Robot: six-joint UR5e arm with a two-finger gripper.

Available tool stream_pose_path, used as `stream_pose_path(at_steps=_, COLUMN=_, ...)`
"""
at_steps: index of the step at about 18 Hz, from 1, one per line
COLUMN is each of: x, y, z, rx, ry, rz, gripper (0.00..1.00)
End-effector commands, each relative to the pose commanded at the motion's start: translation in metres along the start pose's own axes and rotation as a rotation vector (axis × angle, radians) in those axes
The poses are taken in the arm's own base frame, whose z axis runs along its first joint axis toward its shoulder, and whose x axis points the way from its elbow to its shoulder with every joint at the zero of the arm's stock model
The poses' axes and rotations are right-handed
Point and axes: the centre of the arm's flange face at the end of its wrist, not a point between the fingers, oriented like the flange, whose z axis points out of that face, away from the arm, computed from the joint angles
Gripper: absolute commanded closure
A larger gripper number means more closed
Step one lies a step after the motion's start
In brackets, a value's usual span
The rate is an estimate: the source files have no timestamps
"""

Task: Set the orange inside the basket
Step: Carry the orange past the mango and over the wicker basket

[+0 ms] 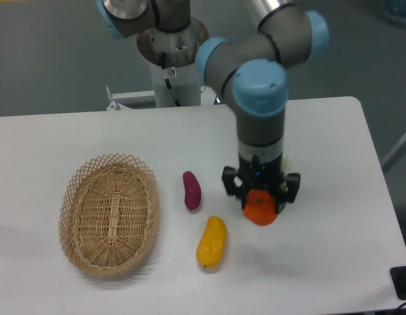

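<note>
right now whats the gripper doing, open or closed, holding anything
Gripper: closed on the orange, its fingers either side of the fruit, carrying it above the table.

One oval woven tan wicker basket (pixel 110 213) on the white surface (pixel 334 262). Right of the basket, three fruits: one small purple-red elongated fruit (pixel 191 189), one elongated yellow-orange mango-shaped fruit (pixel 211 241), one round bright orange (pixel 261 209).
</note>
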Motion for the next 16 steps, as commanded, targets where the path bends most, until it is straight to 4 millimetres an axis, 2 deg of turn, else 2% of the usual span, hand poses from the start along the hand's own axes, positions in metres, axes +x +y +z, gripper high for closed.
stream_pose_path(at_steps=4, x=0.066, y=-0.018, z=-0.002, rx=0.008, ry=0.032, rz=-0.044, gripper=0.36)
stream_pose_path(at_steps=8, x=0.137, y=-0.020, z=0.004, rx=-0.016, ry=0.076, rz=-0.029, gripper=0.36)
stream_pose_path(at_steps=13, x=0.219, y=-0.001, z=0.016, rx=-0.069, ry=0.124, rz=0.042, gripper=0.36)
stream_pose_path(at_steps=16, x=0.248, y=0.015, z=0.027, rx=-0.103, ry=0.144, rz=0.082, gripper=0.36)
